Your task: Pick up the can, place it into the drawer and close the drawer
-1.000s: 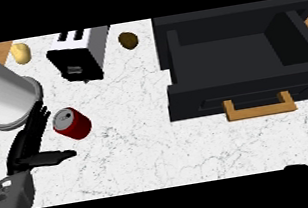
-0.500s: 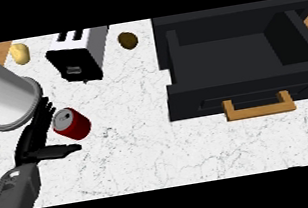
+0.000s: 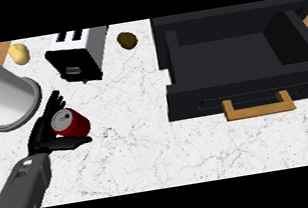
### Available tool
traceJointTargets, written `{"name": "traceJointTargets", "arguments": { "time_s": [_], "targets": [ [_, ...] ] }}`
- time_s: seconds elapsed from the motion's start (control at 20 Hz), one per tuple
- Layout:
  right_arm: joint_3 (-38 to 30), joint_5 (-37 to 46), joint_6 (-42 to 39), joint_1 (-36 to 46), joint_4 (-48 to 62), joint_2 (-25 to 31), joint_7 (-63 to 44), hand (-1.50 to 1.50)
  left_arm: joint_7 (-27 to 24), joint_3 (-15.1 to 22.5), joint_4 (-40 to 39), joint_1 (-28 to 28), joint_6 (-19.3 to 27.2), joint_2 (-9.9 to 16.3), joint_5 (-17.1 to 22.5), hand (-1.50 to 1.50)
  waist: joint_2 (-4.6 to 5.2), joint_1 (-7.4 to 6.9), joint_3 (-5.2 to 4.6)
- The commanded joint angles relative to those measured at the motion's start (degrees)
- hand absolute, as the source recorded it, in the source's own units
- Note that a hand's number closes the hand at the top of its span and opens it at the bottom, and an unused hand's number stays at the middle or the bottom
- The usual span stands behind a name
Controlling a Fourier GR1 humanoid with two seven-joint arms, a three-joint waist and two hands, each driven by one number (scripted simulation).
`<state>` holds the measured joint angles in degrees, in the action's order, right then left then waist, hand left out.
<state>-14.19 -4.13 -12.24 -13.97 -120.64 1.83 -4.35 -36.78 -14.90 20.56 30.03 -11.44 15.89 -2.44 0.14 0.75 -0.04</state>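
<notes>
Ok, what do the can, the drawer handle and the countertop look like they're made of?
The can, with the left hand closing around it, looks like metal: a red painted side and a bare silvery top. The drawer handle looks like wood or a tan plastic, matte and light brown against the black drawer. The countertop looks like polished white marble with fine grey veining, though it could be laminate.
</notes>
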Motion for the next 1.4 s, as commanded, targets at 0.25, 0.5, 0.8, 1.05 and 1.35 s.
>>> {"name": "traceJointTargets", "arguments": {
  "time_s": [0.25, 0.5, 0.8, 1.05, 1.35],
  "targets": [
    [-1.77, -1.57, -1.21, 0.40, -0.55, 0.49, -0.62, -1.50, -0.06, 1.78, 1.14, 1.60, 0.96, -2.47, -0.42, -1.50, -0.08, -0.24, 0.02],
    [-3.92, -4.84, -0.58, 2.69, -1.36, 2.41, -4.57, -1.50, 1.88, 1.33, 0.02, 4.38, -2.82, -1.59, 0.54, 1.50, -0.11, -0.32, 0.03],
    [-1.02, -1.90, 0.01, 0.10, -2.30, -0.36, -1.35, -1.50, 0.38, 1.31, 1.20, 2.27, -5.09, -3.06, 1.95, 1.50, -0.10, -0.40, 0.02],
    [0.26, 0.93, -0.03, -0.68, 0.09, -1.50, 0.93, -1.50, 0.28, -0.82, 4.39, -0.19, 2.64, -5.06, 3.97, 1.50, -0.07, -0.64, 0.03],
    [-3.29, -3.30, -1.48, -3.95, -3.03, -0.90, 0.87, -1.50, 10.39, -1.10, 23.65, -7.37, 7.40, -7.40, 8.78, 1.50, -0.59, -1.51, 0.14]
  ]
}}
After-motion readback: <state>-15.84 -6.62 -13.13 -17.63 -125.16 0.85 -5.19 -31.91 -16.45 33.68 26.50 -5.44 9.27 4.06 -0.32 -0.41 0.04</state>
